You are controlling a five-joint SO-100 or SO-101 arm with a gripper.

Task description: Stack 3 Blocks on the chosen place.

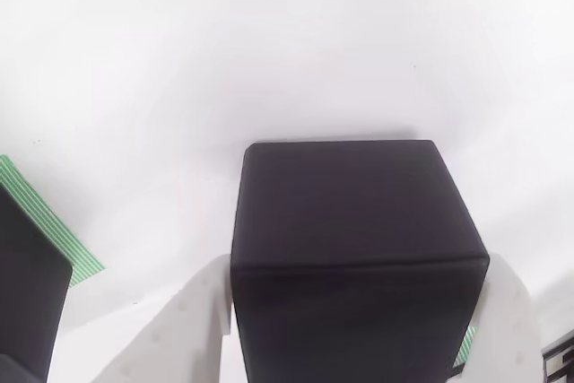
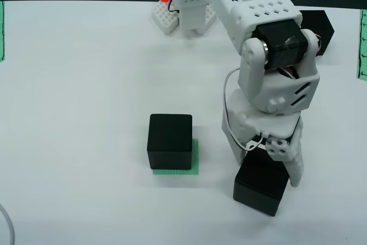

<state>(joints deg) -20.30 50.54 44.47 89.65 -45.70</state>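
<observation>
One black cube sits on the green striped patch; the end effector grips a second cube to its right, not yet stacked.

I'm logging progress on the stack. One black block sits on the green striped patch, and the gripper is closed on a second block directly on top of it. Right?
Not quite. The gripper does hold a second block, but the view from above shows it to the right of the block on the green striped patch, apart from it, not on top.
</observation>
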